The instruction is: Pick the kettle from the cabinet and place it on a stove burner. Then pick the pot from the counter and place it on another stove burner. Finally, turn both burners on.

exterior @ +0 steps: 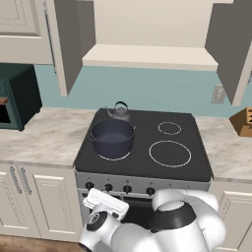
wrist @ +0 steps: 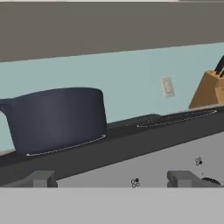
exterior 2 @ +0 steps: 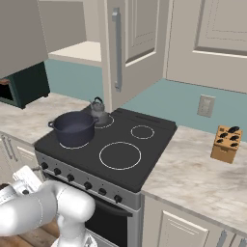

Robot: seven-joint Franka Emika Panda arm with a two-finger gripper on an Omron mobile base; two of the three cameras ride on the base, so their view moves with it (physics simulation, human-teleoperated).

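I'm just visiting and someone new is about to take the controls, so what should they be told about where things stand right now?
Gripper: open, empty, low in front of the stove's knobs.
Kettle: on the back left burner.
Pot: on the front left burner.
Cabinet: doors open, shelf bare.
Done: both placements.
Left: turn on both burners; whether any knob is turned yet cannot be told.

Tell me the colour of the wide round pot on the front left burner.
Dark navy blue, the wide round pot shows best in the left base view.

Cooktop (exterior: 197, 162) (pot (exterior: 112, 138), kettle (exterior: 118, 113) aboard)
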